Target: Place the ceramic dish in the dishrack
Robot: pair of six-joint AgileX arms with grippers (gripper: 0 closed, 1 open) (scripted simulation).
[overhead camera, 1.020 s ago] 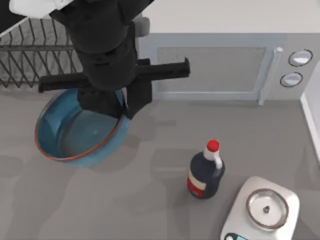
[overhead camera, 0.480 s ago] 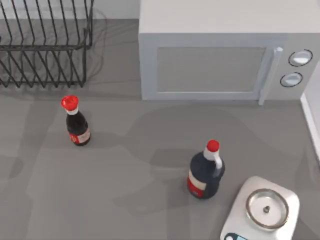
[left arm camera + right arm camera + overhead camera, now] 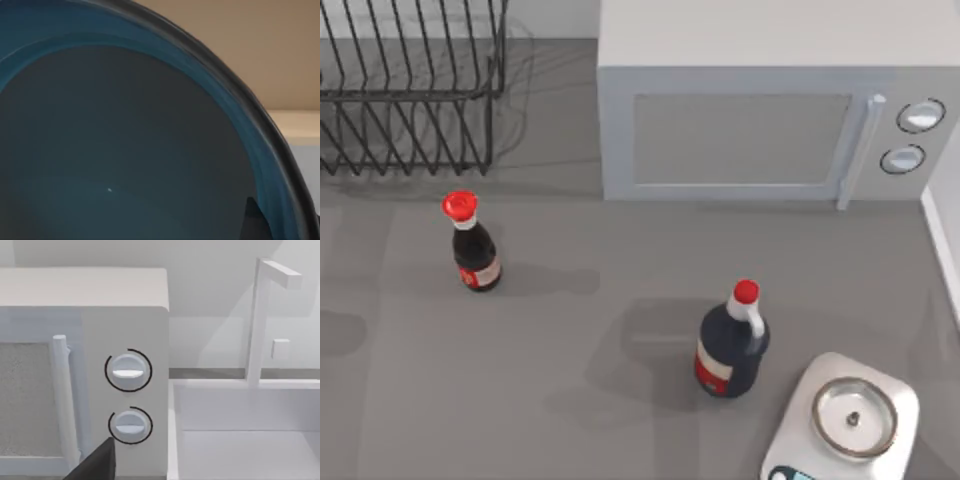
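One step remains: the ceramic dish [image 3: 125, 150] fills our left wrist view close up, seemingly carried, while the dishrack [image 3: 410, 90] at the table's rear left stands without it. How either gripper's jaws stand, we cannot tell.

Flat grey tabletop [image 3: 620, 400], soft shadows across it; boxy grey microwave [image 3: 760, 110] along the far edge, two round dials at its right end; plain pale wall [image 3: 210, 290] behind; white basin with upright post [image 3: 260, 320] beside the microwave.
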